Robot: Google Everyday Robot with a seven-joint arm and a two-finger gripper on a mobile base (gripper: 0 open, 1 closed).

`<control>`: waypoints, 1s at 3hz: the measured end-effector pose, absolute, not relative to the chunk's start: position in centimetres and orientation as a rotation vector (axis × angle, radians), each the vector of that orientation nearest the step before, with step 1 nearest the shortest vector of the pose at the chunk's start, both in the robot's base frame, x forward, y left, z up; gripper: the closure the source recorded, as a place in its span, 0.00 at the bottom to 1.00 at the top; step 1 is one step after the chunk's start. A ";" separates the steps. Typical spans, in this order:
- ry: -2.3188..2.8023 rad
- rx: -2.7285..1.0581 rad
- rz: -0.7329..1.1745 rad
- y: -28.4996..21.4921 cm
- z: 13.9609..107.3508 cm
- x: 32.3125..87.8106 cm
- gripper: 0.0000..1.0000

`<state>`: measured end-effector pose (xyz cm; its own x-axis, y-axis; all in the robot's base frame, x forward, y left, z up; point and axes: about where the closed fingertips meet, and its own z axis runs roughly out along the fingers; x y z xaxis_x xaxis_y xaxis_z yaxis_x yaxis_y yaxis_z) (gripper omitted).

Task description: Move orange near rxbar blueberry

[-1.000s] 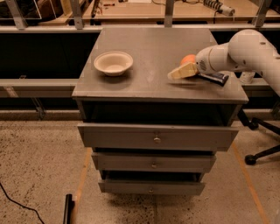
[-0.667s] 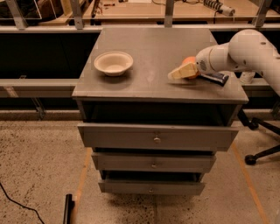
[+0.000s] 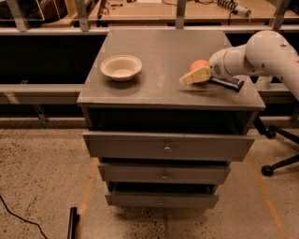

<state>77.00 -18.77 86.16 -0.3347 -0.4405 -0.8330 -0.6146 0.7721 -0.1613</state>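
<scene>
Orange has shifted slightly: claw (image 3: 194, 76) beside orange (image 3: 198, 64), grip unclear; rxbar blueberry (image 3: 230, 83) lies lengthwise left-right.

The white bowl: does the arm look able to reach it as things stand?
Probably yes. The end effector is at the orange, beside the rxbar blueberry, on the cabinet top; nothing stands between it and the white bowl.

Robotics lab or workshop: grey drawer cabinet (image 3: 163, 56) on speckled floor (image 3: 37, 186), tool-strewn wooden workbenches (image 3: 205, 11) behind metal rails, wheeled chair base (image 3: 280, 163) at right, gripper (image 3: 195, 76) low over the cabinet's right side.
</scene>
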 end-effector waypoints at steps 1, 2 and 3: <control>1.951 -0.788 0.256 -19.0 87.2 76.9 0.00; 1.869 -0.733 0.269 -20.3 91.3 75.4 0.00; 1.759 -0.671 0.199 -22.2 97.4 72.5 0.00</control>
<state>72.46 -22.21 97.41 -0.1509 -0.3338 -0.9305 -0.5333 0.8200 -0.2077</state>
